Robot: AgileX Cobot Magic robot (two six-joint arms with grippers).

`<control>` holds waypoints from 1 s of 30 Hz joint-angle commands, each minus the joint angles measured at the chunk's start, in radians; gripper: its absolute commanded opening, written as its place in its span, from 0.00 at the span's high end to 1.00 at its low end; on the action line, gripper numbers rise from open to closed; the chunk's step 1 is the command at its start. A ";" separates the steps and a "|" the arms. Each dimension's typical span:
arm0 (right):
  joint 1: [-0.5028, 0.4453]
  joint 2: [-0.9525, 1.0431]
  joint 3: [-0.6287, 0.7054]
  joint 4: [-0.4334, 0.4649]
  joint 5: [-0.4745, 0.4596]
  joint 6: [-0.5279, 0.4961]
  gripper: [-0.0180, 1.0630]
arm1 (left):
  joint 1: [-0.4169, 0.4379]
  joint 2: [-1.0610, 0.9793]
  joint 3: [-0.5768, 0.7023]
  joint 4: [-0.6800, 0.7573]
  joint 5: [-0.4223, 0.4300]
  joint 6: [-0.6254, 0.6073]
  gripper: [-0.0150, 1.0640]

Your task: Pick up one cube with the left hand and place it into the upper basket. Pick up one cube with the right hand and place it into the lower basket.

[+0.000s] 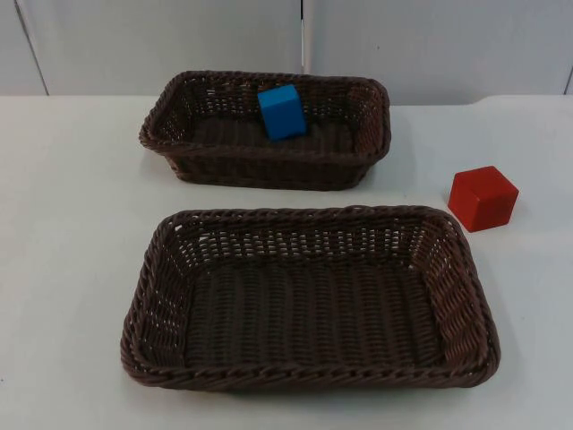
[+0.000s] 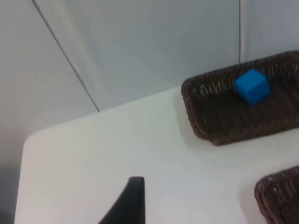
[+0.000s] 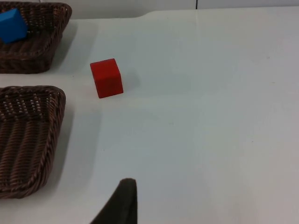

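A blue cube [image 1: 282, 111] lies tilted inside the upper basket [image 1: 269, 168], against its far wall. It also shows in the left wrist view as the blue cube [image 2: 252, 86] in that basket [image 2: 224, 135]. A red cube [image 1: 483, 198] stands on the table to the right, between the two baskets' right ends. The lower basket [image 1: 304, 376] holds nothing. My left gripper [image 2: 133, 203] hangs over bare table, well to the left of the upper basket. My right gripper [image 3: 122, 200] hovers over the table, well short of the red cube [image 3: 107, 78].
The grey partition wall [image 1: 179, 45] runs right behind the upper basket. White table top [image 1: 63, 224] [image 1: 537, 296] lies left of both baskets and to the right of the red cube. The table's left far corner [image 2: 32, 140] is near my left gripper.
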State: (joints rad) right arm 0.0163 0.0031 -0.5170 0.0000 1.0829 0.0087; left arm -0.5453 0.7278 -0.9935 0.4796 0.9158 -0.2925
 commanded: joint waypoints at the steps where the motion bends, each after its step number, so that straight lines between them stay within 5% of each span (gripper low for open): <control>1: -0.004 -0.003 0.002 -0.007 -0.007 -0.002 0.02 | -0.001 -0.088 0.075 -0.031 0.011 -0.001 0.08; 11: -0.004 -0.003 0.002 0.010 -0.007 -0.002 0.02 | -0.001 -0.295 0.200 -0.115 0.013 -0.001 0.08; 30: -0.004 -0.003 -0.003 0.000 -0.011 -0.025 0.02 | -0.001 -0.337 0.203 -0.118 0.013 -0.001 0.08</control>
State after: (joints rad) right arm 0.0163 0.0031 -0.5170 0.0000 1.0829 0.0000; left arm -0.5453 0.3952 -0.7980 0.3731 0.9345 -0.2925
